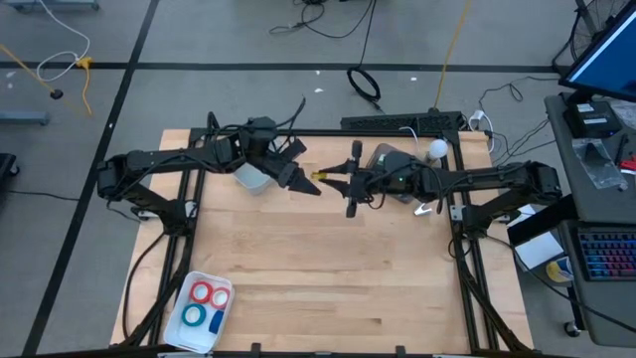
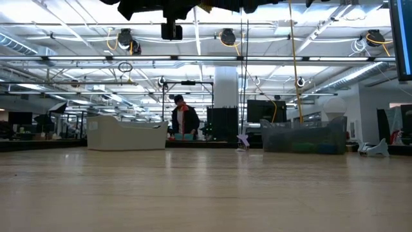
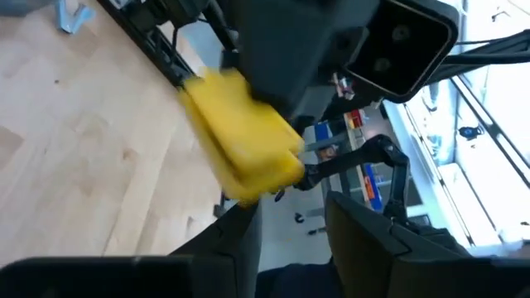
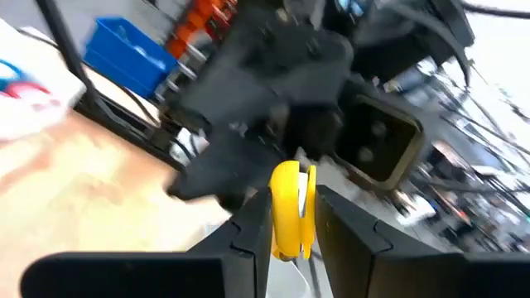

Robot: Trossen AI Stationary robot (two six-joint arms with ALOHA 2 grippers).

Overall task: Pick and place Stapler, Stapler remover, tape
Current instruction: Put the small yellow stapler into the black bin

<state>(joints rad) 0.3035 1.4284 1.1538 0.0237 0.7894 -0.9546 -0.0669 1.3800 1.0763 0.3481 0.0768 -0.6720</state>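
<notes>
High view: both dark arms meet tip to tip above the far middle of the pale wood-grain table (image 1: 328, 268); a small yellow object (image 1: 319, 176) sits between left gripper (image 1: 308, 185) and right gripper (image 1: 338, 179). A white rectangular tray (image 1: 191, 333) at the near left edge holds the tape (image 1: 209, 295), red and blue rings with pale cores. A whitish bin (image 1: 252, 177) sits under the left arm, a grey bin (image 1: 390, 159) under the right. Low view: glossy tabletop, the arms dark along the upper edge, a person (image 2: 185, 120) far behind in the room. Left wrist view: the glossy, rounded yellow plastic piece sits just ahead of the left fingers (image 3: 240, 240), the other arm's gripper clamped on it; whether the left jaws grip it I cannot tell. Right wrist view: right fingers (image 4: 252, 223) pinch the thin, upright, curved yellow piece, grasping it.
</notes>
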